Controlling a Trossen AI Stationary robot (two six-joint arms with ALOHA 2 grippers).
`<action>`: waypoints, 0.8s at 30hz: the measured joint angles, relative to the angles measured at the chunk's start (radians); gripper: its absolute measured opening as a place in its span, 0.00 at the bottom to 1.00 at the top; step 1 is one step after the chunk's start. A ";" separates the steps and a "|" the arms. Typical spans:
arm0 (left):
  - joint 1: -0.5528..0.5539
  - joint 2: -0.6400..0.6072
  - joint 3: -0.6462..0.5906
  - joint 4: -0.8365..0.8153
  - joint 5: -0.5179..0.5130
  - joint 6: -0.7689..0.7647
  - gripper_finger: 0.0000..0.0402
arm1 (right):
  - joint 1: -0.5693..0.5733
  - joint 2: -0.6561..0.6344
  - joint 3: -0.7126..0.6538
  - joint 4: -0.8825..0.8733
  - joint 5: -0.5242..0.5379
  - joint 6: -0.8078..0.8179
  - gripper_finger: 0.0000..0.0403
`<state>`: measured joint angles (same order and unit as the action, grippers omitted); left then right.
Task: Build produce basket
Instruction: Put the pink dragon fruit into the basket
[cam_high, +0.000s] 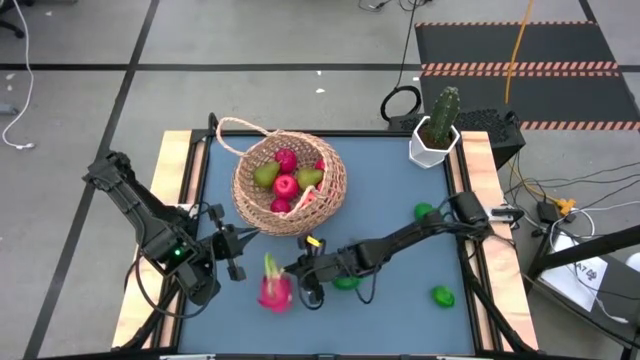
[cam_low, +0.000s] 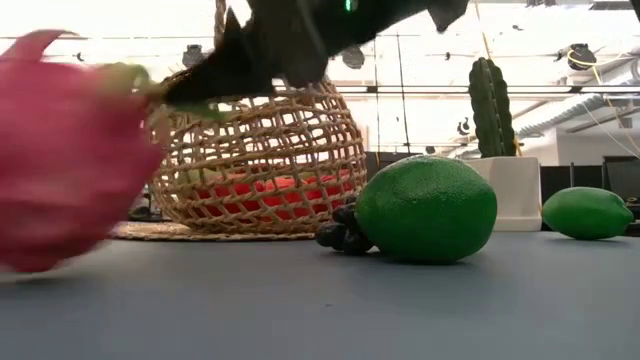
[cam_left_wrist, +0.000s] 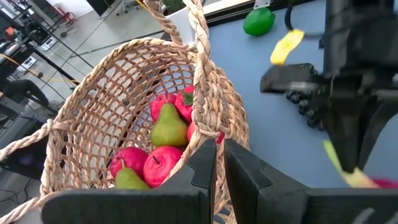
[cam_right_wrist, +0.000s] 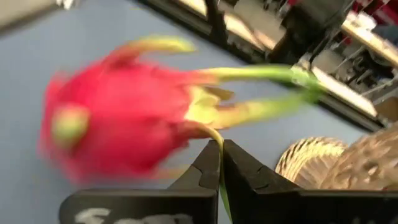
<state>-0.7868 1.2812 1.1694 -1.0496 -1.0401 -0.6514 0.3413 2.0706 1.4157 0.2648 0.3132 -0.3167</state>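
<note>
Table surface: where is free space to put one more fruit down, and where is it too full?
Bare mat lies between the basket, the cactus pot and the far lime. It is crowded near the front, where the right fingers pinch the dragon fruit beside the left fingers.

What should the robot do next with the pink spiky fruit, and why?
Probably lift it a little. The right gripper has its jaws shut on a green leaf of the dragon fruit, which sits low over the table, apart from the basket. The left gripper pinches the basket's rim. Raising the fruit first should let it clear that rim before it goes in.
</note>
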 joint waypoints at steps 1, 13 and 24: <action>0.000 0.000 0.000 0.000 0.000 0.000 0.09 | 0.003 -0.013 0.000 0.000 0.001 -0.005 0.00; 0.000 0.000 0.000 0.016 0.000 -0.005 0.09 | 0.011 -0.144 0.000 -0.013 0.004 -0.025 0.00; -0.049 -0.005 0.001 0.364 0.011 0.354 0.09 | 0.043 -0.272 0.000 -0.083 0.109 -0.095 0.01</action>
<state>-0.8361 1.2762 1.1706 -0.6859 -1.0294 -0.2970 0.3841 1.7987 1.4158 0.1815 0.4222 -0.4118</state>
